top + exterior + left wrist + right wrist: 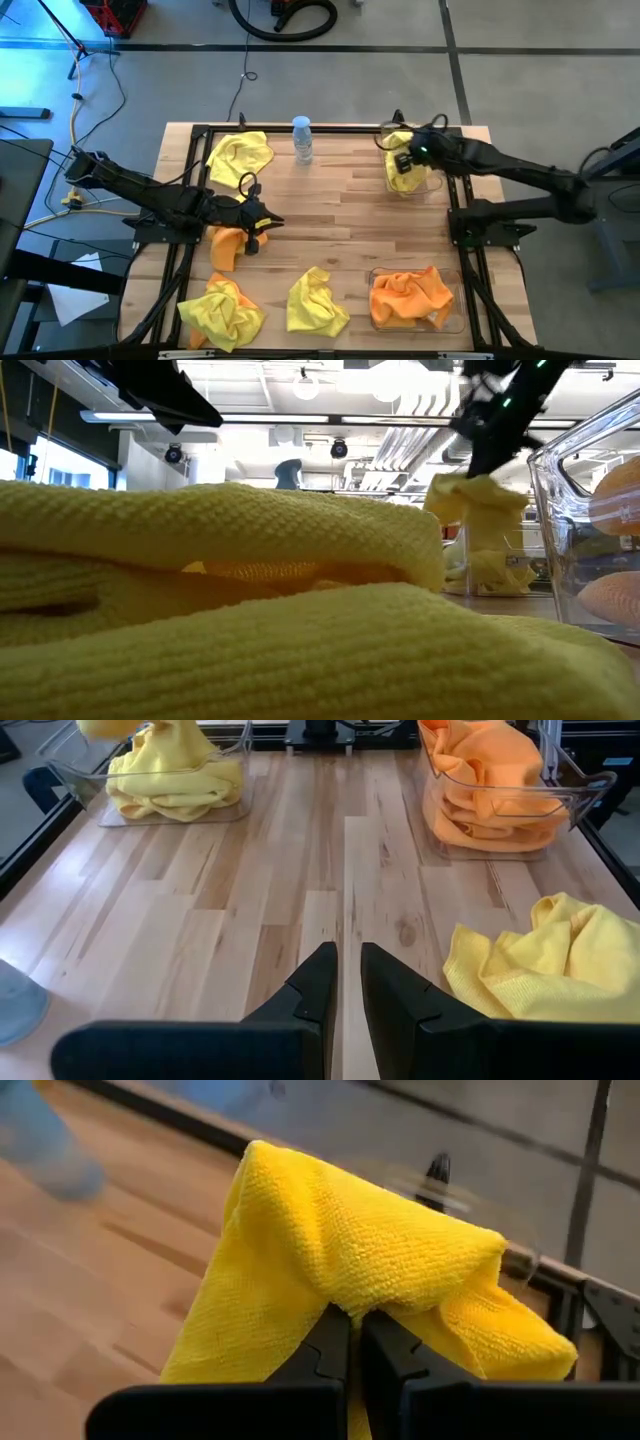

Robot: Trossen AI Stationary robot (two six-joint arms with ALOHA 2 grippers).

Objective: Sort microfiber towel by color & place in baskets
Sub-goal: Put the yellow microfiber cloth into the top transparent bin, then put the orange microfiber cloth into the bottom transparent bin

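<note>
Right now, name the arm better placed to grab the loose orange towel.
Left. The left gripper hovers right beside the loose orange towel, empty; the right gripper is shut on a yellow towel over the far basket.

A yellow towel (220, 610) fills the low view, hiding the table; the water bottle (45, 1140) blurs.

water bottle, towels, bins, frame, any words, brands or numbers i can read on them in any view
None: no legible text in any view.
Water bottle: any label is too small to read from above, and it is only a blur in the wrist views.
Yellow towel held in the right gripper: plain weave, no tag showing.
Bin of orange towels: clear plastic, no marking visible.
</note>
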